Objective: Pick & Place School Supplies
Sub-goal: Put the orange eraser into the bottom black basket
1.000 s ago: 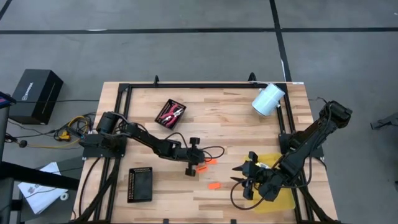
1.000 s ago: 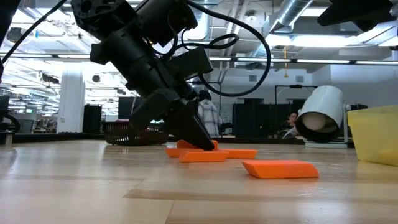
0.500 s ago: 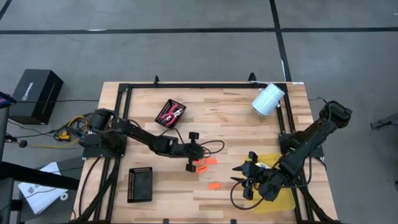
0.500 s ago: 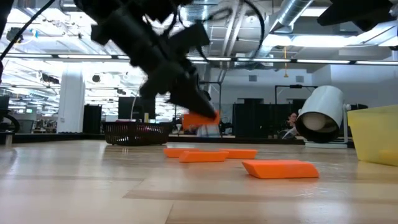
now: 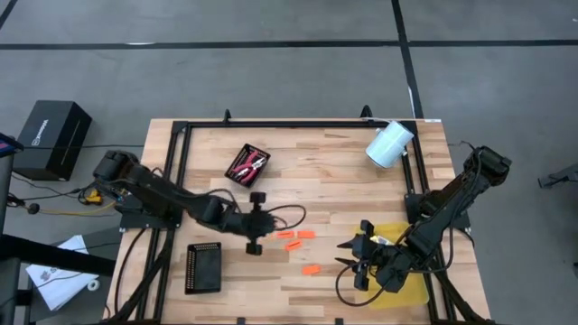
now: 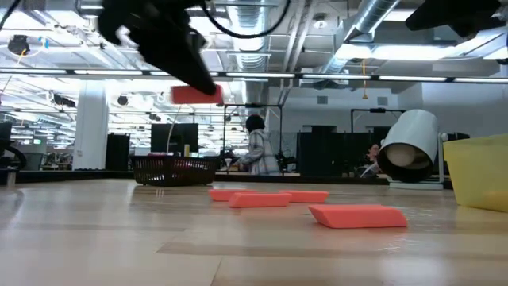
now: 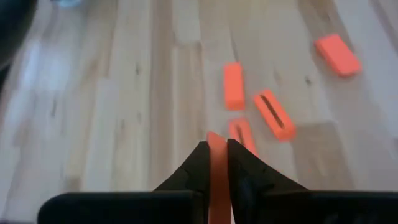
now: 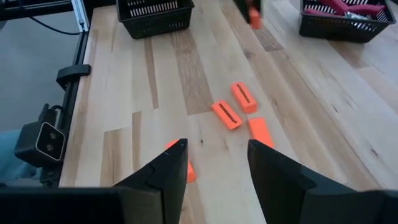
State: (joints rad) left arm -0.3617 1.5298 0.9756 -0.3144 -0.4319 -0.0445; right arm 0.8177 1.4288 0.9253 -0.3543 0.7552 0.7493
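Observation:
Several small orange pieces lie flat on the wooden table (image 5: 298,238), also seen in the left wrist view (image 7: 273,114) and the low view (image 6: 357,214). My left gripper (image 5: 255,244) hovers left of them, shut on one more orange piece (image 6: 197,94). My right gripper (image 8: 214,163) waits open near the table's right near corner (image 5: 354,262), over the yellow bin (image 5: 402,280). Red-handled tools (image 5: 247,164) lie in a black mesh tray. No yellow crayon boxes are in view. My left gripper pinches the orange piece (image 7: 217,167) between its two fingers, one on each long side, with the piece's end sticking out past the fingertips. The piece is lifted well clear of the table (image 6: 197,94), roughly level.
An empty black mesh tray (image 5: 203,267) sits near the table's near left corner. A white cylinder (image 5: 389,144) lies at the far right. A black frame rail (image 5: 289,125) runs around the tabletop. People stand in the room beyond (image 6: 258,151).
My left gripper, shut on one orange piece, has risen from the table among the other pieces and moved toward the table's left edge. The piece has gone from table height to well above it. The other pieces have stayed put.

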